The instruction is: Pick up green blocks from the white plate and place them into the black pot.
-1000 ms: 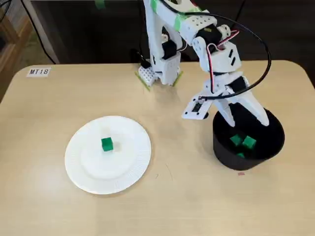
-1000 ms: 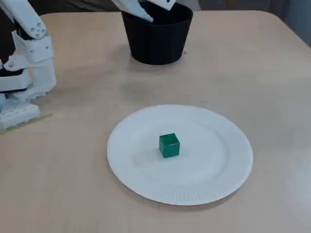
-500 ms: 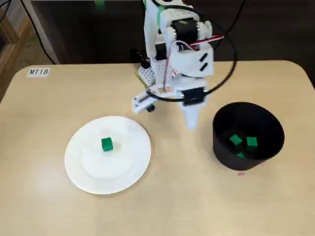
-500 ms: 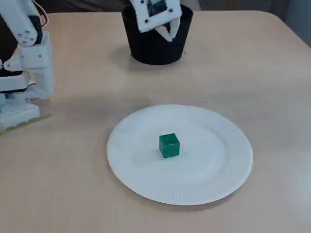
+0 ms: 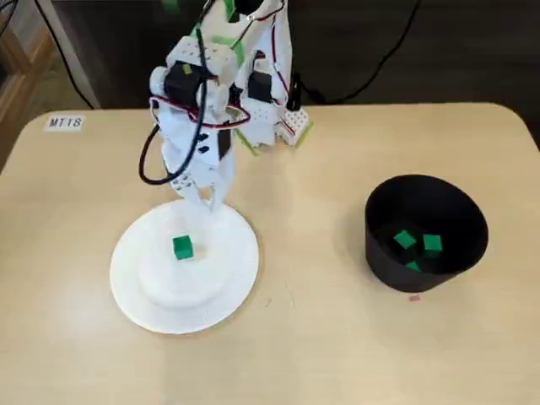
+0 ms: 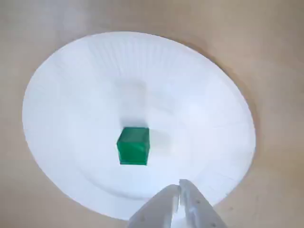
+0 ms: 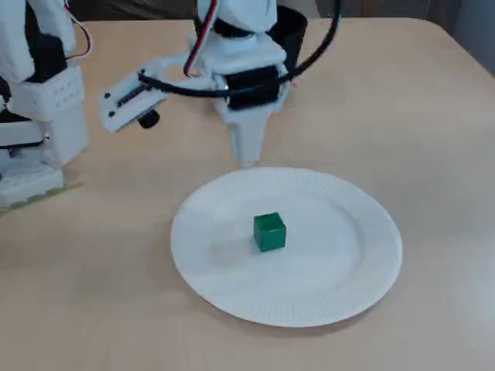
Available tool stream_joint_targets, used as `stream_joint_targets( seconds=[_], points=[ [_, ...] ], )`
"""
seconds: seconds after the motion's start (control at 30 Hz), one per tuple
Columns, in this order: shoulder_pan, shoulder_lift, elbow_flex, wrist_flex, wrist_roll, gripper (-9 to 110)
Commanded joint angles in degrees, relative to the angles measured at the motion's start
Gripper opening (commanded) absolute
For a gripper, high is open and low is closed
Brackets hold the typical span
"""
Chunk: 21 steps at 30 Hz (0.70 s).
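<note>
One green block (image 5: 182,247) (image 6: 133,146) (image 7: 269,232) lies near the middle of the white plate (image 5: 228,278) (image 6: 199,95) (image 7: 348,263). The black pot (image 5: 384,257) stands at the right of a fixed view with three green blocks (image 5: 406,240) inside; in another fixed view only its rim (image 7: 294,23) shows behind the arm. My gripper (image 5: 205,201) (image 6: 180,187) (image 7: 247,158) hovers over the plate's far rim, its fingers together with nothing between them, a short way from the block.
The arm's white base (image 5: 274,122) (image 7: 35,166) is fixed at the table's back edge. A label reading MT18 (image 5: 65,123) is stuck near the far left corner. A small red mark (image 5: 413,297) lies in front of the pot.
The arm has swung from above the pot across the table to the plate's far rim. The gripper, open over the pot a second ago, is now shut and empty.
</note>
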Motion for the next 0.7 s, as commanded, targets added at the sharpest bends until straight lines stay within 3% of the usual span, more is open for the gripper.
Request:
stream_joint_targets(
  seconds=[0.0,0.07,0.17,0.67],
  points=[
    [2.99,-5.36,-8.96,4.31,1.58,-2],
    [3.96,-10.20,-14.41,8.09,0.70,-1],
    [4.31,-18.81,-23.82,11.95,-5.71,16],
    [1.58,-21.80,-23.73,12.04,-5.89,24]
  ],
)
